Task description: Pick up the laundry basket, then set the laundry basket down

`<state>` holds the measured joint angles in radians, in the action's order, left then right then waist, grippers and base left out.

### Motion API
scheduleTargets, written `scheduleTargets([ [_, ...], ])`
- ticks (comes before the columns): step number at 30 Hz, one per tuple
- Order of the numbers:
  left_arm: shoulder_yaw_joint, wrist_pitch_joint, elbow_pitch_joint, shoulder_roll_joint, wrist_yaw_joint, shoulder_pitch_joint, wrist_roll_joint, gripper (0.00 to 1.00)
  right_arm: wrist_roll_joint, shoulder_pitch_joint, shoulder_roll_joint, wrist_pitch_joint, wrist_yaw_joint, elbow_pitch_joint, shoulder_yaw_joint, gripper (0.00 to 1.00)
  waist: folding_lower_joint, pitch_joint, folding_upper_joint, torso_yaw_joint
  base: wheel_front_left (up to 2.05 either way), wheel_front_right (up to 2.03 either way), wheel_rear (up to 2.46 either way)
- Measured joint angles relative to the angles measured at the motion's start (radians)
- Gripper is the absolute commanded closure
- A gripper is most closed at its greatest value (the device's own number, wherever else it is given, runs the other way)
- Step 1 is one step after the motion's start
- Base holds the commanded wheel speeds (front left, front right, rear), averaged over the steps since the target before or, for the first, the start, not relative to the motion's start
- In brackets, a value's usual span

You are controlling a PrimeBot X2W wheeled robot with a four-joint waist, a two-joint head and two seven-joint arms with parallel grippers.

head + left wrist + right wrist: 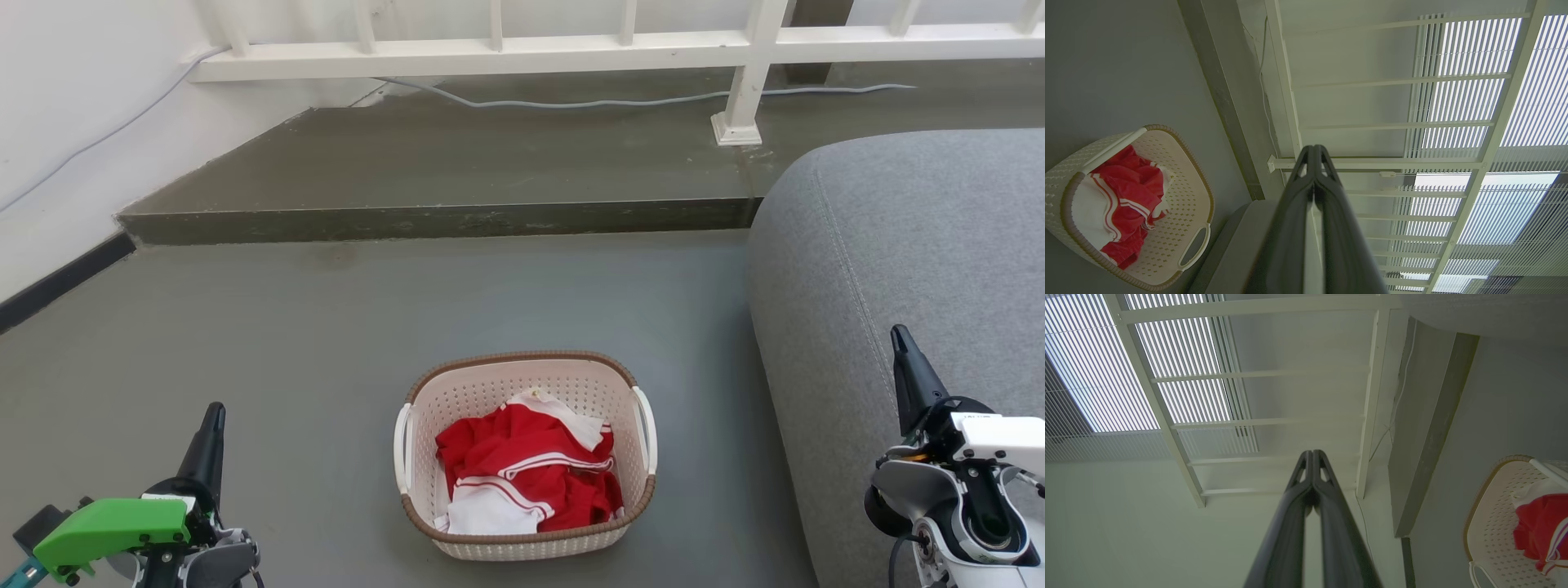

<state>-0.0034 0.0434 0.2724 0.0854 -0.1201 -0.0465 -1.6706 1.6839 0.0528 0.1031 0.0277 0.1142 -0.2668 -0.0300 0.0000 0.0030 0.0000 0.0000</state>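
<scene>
Left end effector [215, 411] closed, laundry basket [522, 545] on floor [326, 343]

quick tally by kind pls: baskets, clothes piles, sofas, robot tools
laundry basket: 1
pile of red and white clothes in it: 1 (separate pieces cannot be told apart)
grey sofa: 1
tools: 2, the left tool and the right tool, both shut and holding nothing
total: 5

A grey sofa [898, 245] sits near a white railing [490, 53].
</scene>
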Motion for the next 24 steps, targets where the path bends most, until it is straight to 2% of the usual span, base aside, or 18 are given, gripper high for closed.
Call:
scheduleTargets([
  [24, 0.001, 0.002, 0.004, 0.0, 0.0, -0.001, 0.0, 1.0, 0.0, 0.001, 0.0, 0.001, 0.0, -0.005, -0.002, 1.0, 0.0, 0.0, 0.0, 0.0, 0.0, 0.0, 0.0],
])
